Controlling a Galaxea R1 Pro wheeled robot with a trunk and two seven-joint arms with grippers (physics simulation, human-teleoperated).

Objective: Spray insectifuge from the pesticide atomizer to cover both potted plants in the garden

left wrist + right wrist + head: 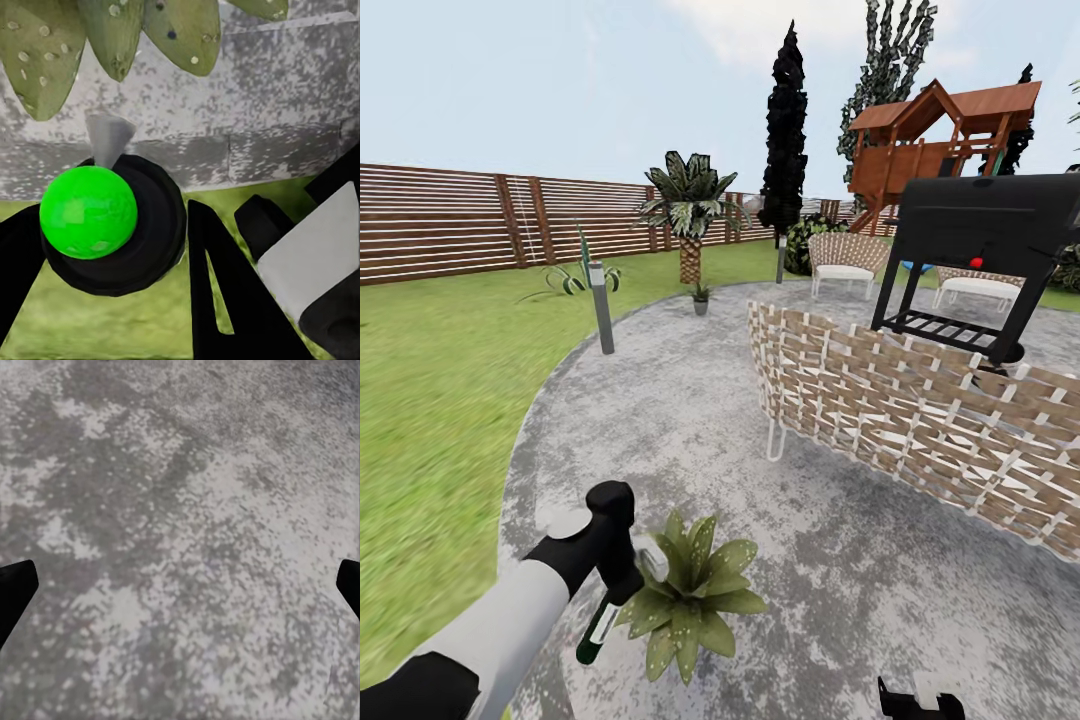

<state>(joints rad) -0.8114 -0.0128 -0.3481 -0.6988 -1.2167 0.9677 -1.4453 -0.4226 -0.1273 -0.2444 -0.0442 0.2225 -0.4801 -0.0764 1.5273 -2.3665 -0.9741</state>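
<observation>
Closest in, the left pincer (622,578) is closed around the pesticide atomizer (600,625), which hangs tilted with its dark-green body pointing down toward the paving and its pale grey trigger head (651,558) up beside the fingers. In the left wrist view the bottle's bright green end (88,212) sits in a black ring between the fingers (225,292), and the grey nozzle (109,139) points at spotted green leaves (45,52) just beyond it. That is the near potted plant (695,590), a low rosette of broad pointed leaves speckled with pale droplets, standing on the mottled grey paved circle (690,440) just beside the atomizer. The right pincer (920,702) barely peeks in at the lower edge of the head view; in its wrist view the two dark fingertips (15,592) sit far apart at the frame's sides over bare paving, holding nothing. The second potted plant (700,297) stands well apart at the far rim of the paving, near the palm (689,215). A grey bollard light (601,306) stands at the lawn's edge, a woven wicker seat (920,415) curves across the paving, and a black grill (980,260) is behind it.
</observation>
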